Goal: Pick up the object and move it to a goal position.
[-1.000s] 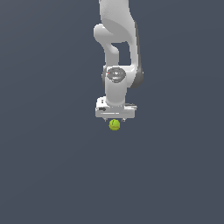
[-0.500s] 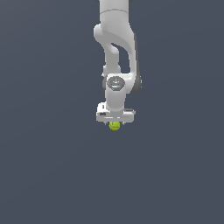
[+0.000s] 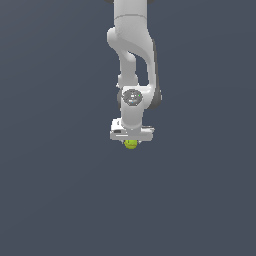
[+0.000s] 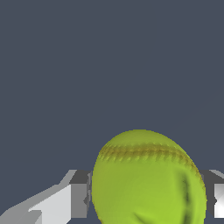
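The yellow-green ball with reddish stitch seams sits just under the white hand of my arm in the exterior view, partly covered by it. My gripper is around the ball. In the wrist view the ball fills the space between my two fingers, which press against its sides. The gripper is shut on the ball. The ball's lower part is cut off by the frame edge.
The white arm stands upright above the hand. A plain dark grey surface surrounds everything. Nothing else shows.
The hand has moved a little down in the exterior view. The ball sits deeper under the hand than one second ago.
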Motion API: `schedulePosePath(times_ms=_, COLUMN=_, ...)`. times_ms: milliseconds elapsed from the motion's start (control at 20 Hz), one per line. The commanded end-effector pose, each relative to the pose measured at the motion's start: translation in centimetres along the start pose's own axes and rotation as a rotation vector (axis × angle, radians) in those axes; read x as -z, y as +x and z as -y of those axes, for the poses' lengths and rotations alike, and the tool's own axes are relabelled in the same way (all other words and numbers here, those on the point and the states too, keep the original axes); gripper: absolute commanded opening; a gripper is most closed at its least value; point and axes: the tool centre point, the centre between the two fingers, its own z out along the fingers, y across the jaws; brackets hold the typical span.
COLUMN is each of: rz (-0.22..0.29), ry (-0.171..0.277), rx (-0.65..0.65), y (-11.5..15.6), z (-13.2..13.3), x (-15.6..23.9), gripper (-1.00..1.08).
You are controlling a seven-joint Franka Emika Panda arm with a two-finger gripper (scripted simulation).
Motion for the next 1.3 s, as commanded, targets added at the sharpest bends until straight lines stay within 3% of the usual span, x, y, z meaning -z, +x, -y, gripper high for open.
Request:
schedulePosePath(times_ms=0, rz=0.000, ry=0.000, rx=0.000, y=0.0, z=0.0, x=-0.1, gripper=-1.00)
schedulePosePath(times_ms=650, rz=0.000, ry=0.000, rx=0.000, y=0.0, z=-0.4, x=2.2, gripper=-1.00)
schedulePosePath(times_ms=1250, rz=0.000, ry=0.001, rx=0.000, y=0.0, z=-2.0, x=11.9, gripper=-1.00)
